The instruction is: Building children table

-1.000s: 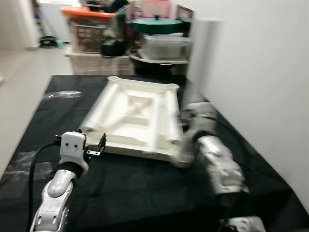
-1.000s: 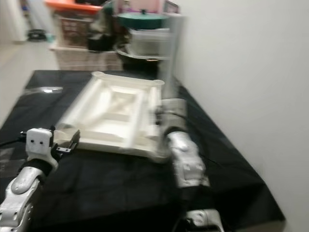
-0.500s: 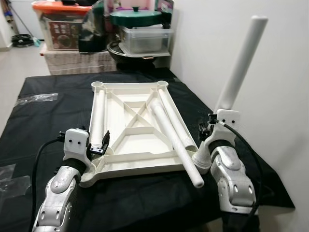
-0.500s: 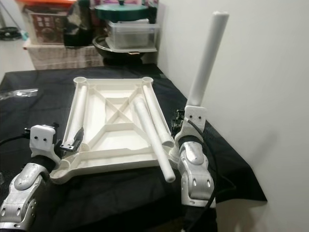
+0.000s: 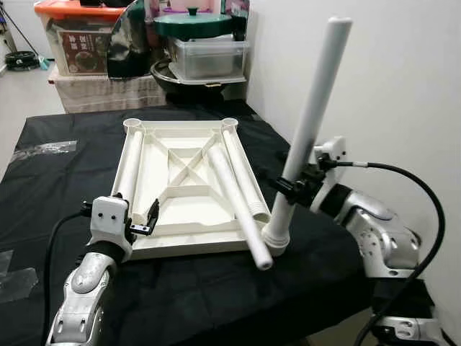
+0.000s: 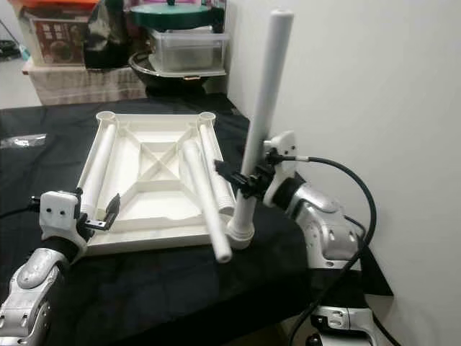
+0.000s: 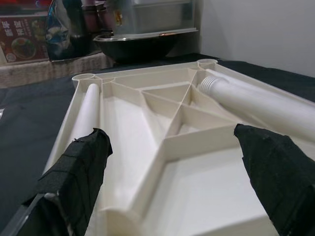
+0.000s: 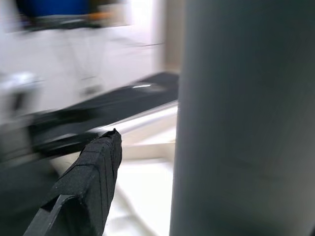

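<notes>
Table top (image 5: 189, 189): lies upside down on the black worktop (image 5: 65, 180).
Right fingers (image 5: 289, 189): open around the standing leg (image 5: 311, 119) at its near right corner.
Left fingers (image 5: 142, 218): apart, at its near left edge.

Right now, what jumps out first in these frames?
The white leg standing tilted in the near right corner socket of the upturned tabletop, with the right gripper open around it low down. Three more legs lie loose in the tabletop, one poking out past the near edge. The left gripper hangs open over the near left corner.
</notes>
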